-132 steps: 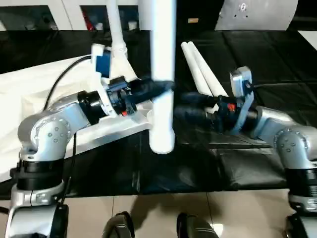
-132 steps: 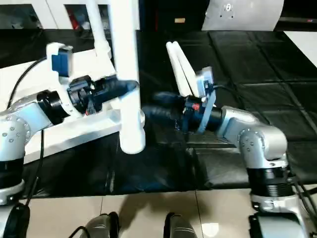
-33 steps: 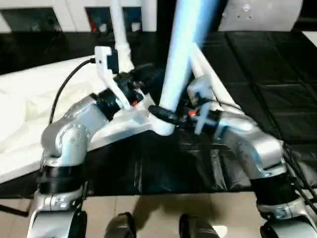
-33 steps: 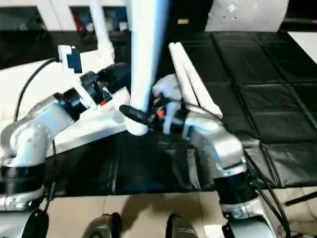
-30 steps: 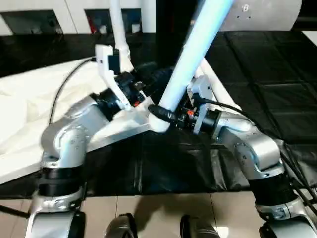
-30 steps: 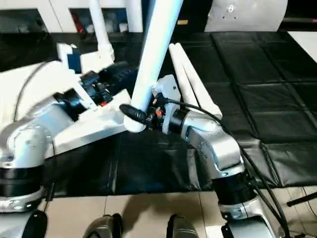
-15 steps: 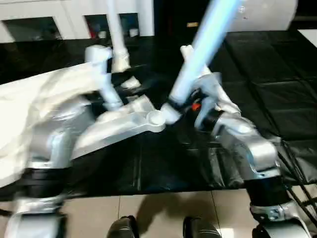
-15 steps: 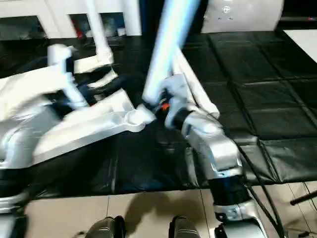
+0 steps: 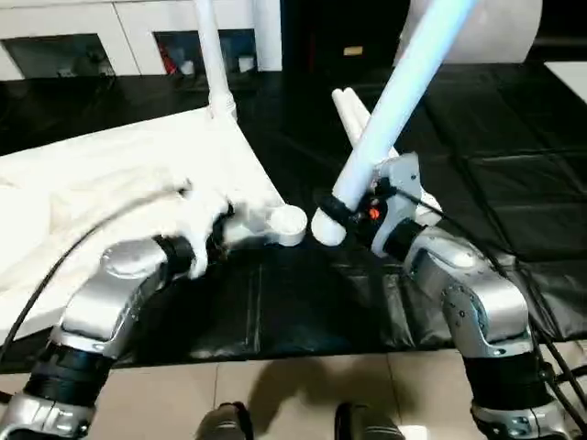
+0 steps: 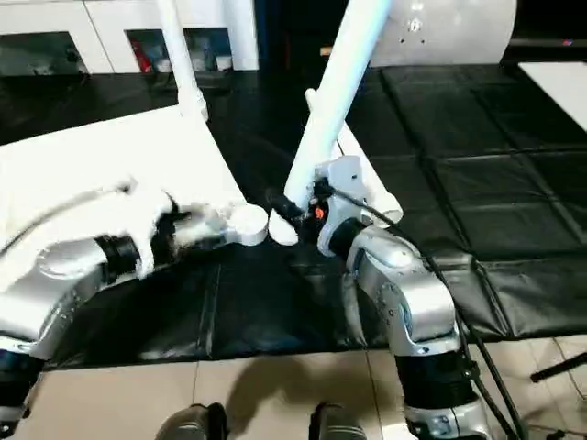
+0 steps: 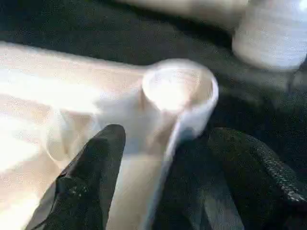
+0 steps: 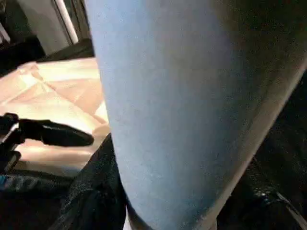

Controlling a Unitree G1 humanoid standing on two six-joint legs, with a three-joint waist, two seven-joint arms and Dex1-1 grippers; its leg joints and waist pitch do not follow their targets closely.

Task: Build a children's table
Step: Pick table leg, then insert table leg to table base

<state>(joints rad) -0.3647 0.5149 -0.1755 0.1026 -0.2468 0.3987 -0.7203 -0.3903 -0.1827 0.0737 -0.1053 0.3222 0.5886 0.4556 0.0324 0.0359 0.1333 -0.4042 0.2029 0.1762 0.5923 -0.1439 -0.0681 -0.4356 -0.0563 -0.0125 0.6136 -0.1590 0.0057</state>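
Lowered left fingers (image 11: 91, 182) apparently straddle tabletop (image 9: 110, 174) socket (image 11: 178, 91); right fingers (image 10: 280, 209) clasp leg (image 9: 390, 110).

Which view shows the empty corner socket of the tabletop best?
The left wrist view: the corner socket opens toward the camera, between the left gripper fingers. Both eye views show it smaller, beside the held leg. In the right wrist view I cannot make it out.
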